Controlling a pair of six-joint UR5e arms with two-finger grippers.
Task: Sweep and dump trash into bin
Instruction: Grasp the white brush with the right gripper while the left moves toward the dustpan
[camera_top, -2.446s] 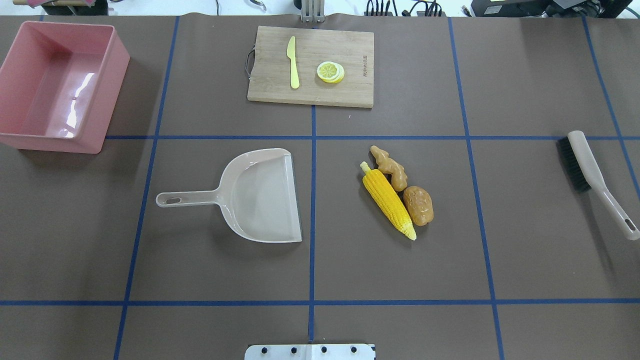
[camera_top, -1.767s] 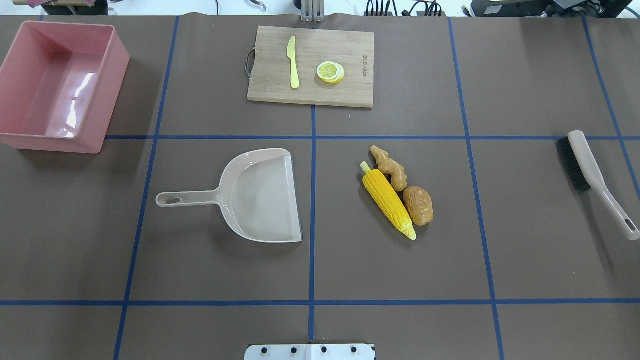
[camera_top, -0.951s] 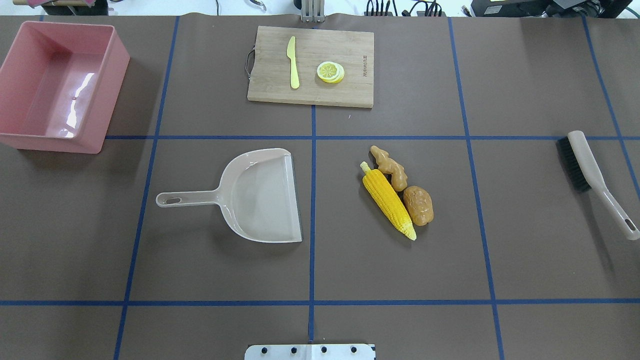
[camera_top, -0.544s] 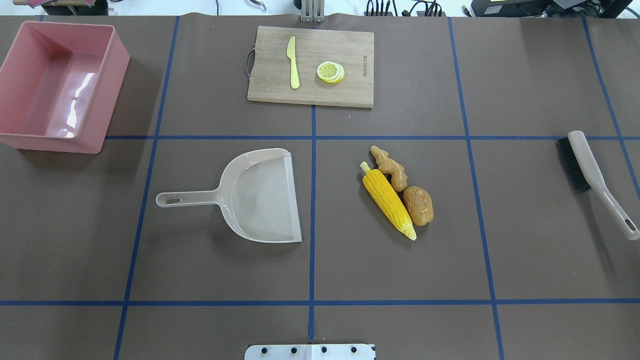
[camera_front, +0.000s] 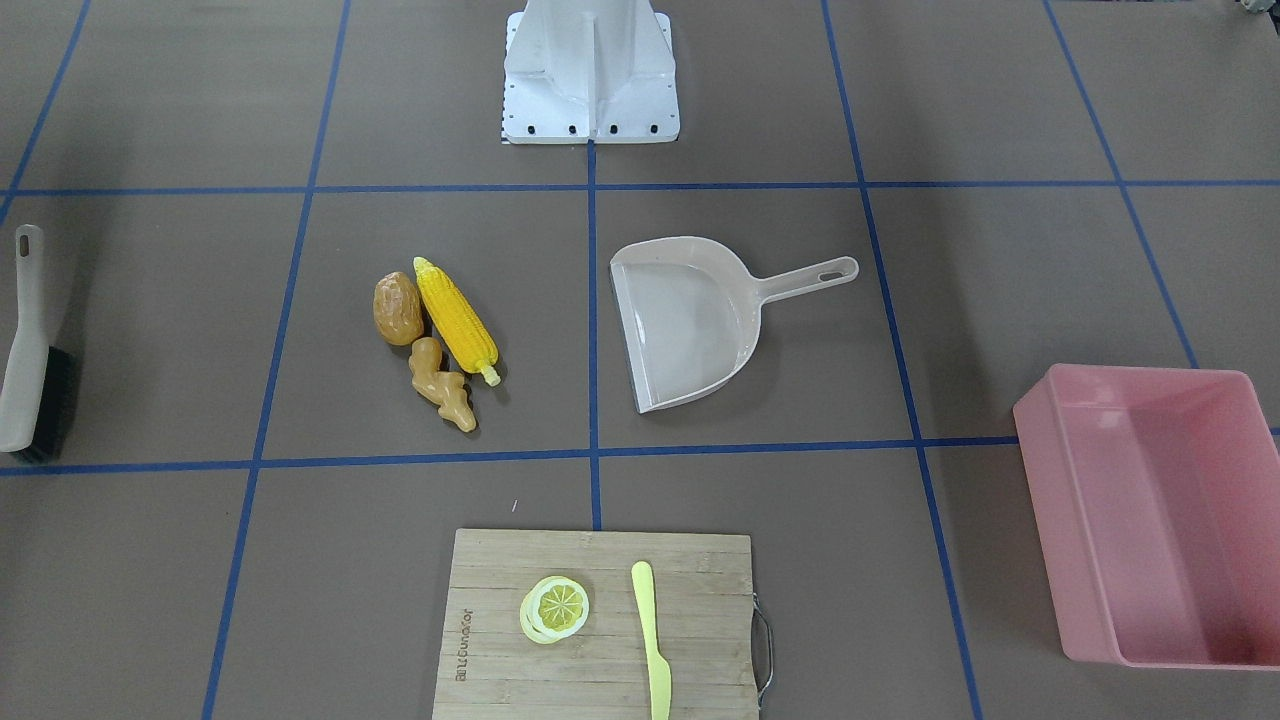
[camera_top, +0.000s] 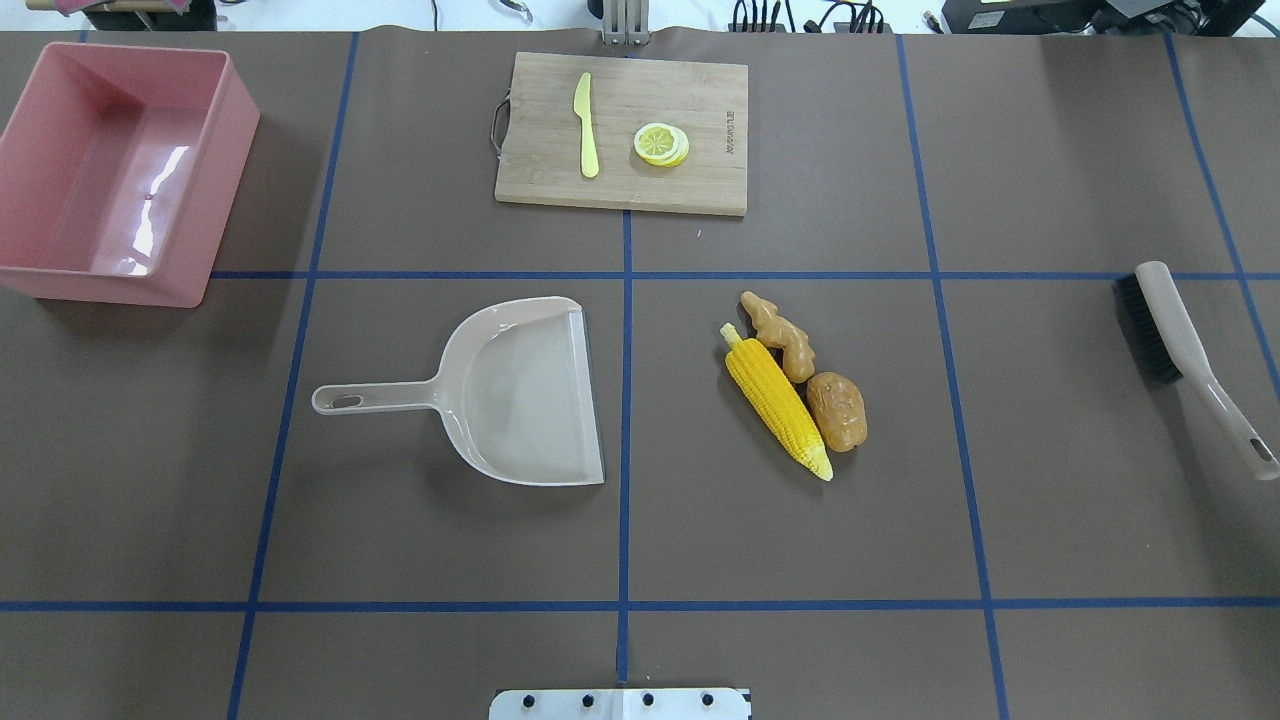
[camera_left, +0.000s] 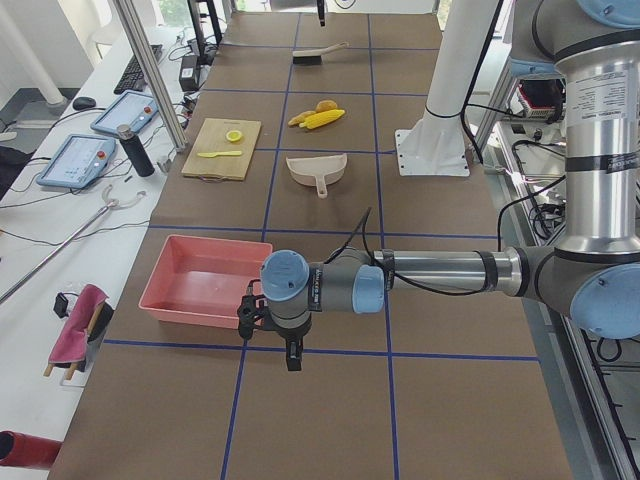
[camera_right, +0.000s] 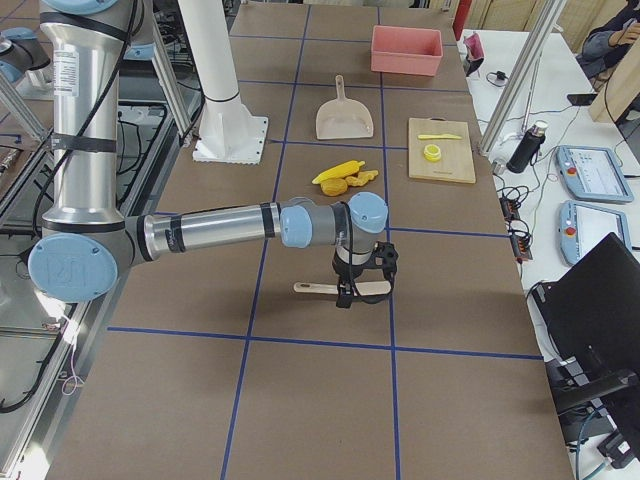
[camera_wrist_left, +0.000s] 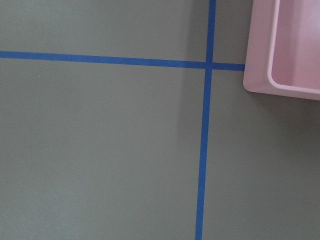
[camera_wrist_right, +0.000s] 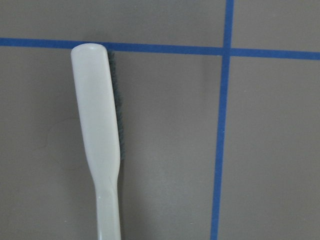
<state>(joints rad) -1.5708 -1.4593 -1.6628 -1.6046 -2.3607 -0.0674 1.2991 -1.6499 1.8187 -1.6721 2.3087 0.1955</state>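
The corn cob (camera_top: 778, 408), potato (camera_top: 837, 411) and ginger root (camera_top: 780, 335) lie bunched and touching on the desk (camera_top: 450, 560). They are to the right of the dustpan (camera_top: 520, 395), whose wide mouth faces them across a blue tape line (camera_top: 625, 440). The pink bin (camera_top: 100, 285) sits at the far left, well apart. A cutting board (camera_top: 620, 190) carries a knife (camera_top: 586, 125) and a lemon slice (camera_top: 660, 143). The brush (camera_top: 1180, 350) lies at the right edge. The left claw (camera_left: 291, 358) hangs beside the bin's corner and the right claw (camera_right: 348, 297) over the brush — both show only from the side, so I cannot tell if they are released or clenched. The right wrist view cuts off the brush's handle.
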